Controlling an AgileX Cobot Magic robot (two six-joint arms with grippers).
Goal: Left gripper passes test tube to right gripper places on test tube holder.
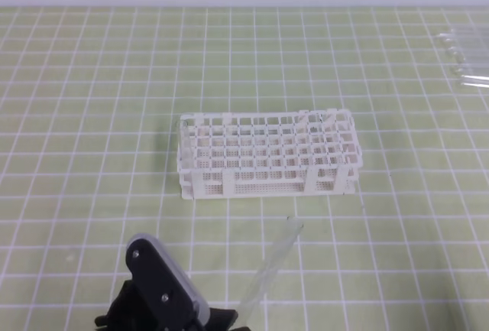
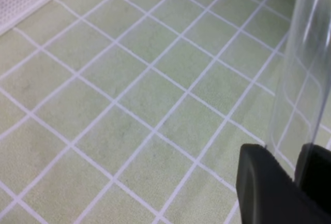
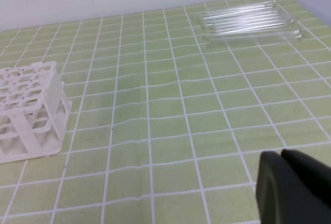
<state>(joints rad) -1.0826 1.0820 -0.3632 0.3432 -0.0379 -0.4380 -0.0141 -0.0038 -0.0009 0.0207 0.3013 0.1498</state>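
Observation:
The test tube [image 1: 271, 264] is a long clear glass tube that slants up from the bottom edge, its open mouth pointing toward the white test tube holder [image 1: 267, 155] at mid-table. My left gripper [image 1: 233, 317] is shut on the tube's lower end. In the left wrist view the tube [image 2: 305, 63] rises from between the black fingers [image 2: 264, 182]. My right gripper [image 3: 281, 157] shows only in its own wrist view, low at the right. Its fingers are together with nothing between them, and it is well away from the holder [image 3: 28, 110].
A bundle of other clear tubes [image 1: 466, 52] lies at the far right back of the table, and also appears in the right wrist view [image 3: 248, 22]. A green mat with a white grid [image 1: 92, 155] covers the table. A pale wall runs along the back.

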